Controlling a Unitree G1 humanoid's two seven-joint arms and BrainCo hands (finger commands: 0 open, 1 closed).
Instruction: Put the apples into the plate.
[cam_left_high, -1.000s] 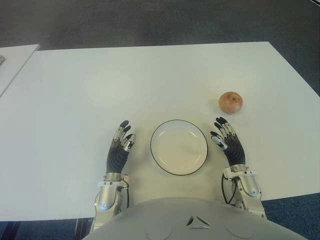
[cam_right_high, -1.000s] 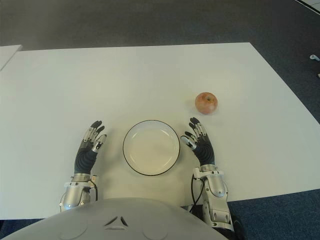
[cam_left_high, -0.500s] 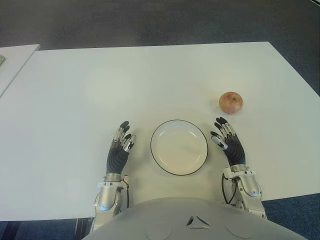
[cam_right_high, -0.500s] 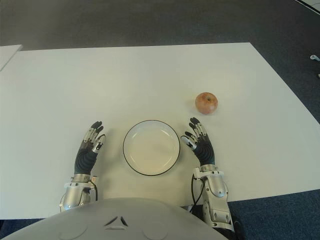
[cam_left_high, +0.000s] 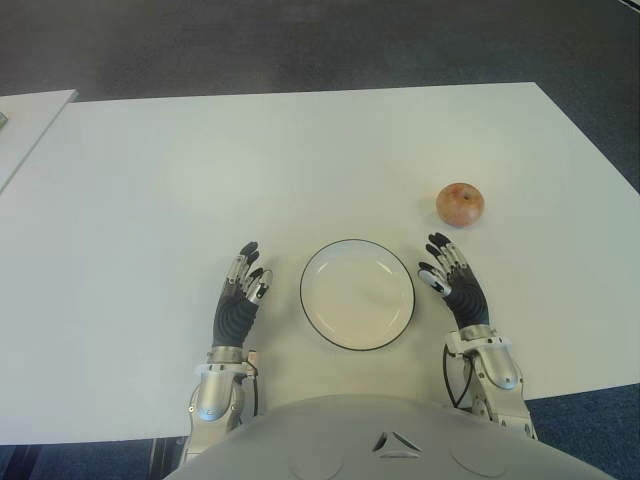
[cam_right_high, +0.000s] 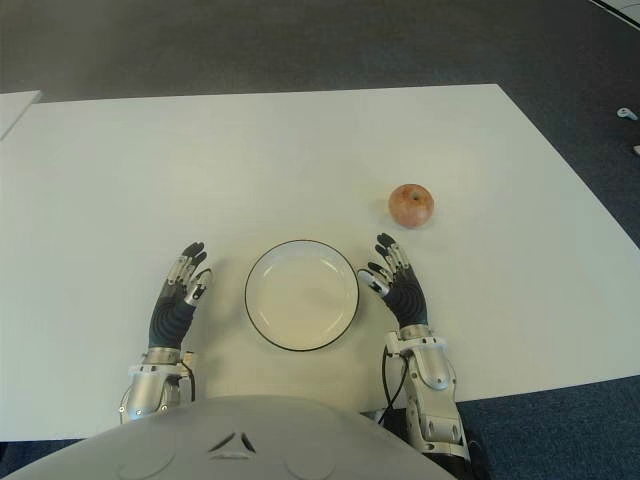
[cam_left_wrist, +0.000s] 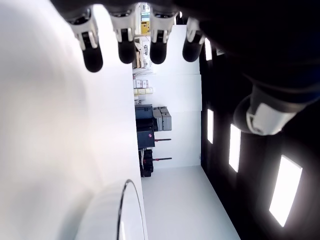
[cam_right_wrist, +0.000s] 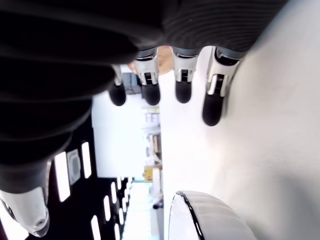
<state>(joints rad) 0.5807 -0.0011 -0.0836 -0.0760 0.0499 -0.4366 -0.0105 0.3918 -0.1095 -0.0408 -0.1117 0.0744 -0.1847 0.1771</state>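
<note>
1 apple (cam_left_high: 460, 204) sits beyond the right hand (cam_left_high: 456, 291); both it and the left hand (cam_left_high: 240, 298) flank the plate (cam_left_high: 357, 294), fingers spread, empty.

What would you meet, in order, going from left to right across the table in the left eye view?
Left hand → plate → right hand → apple. Both hands are open and hold nothing.
</note>
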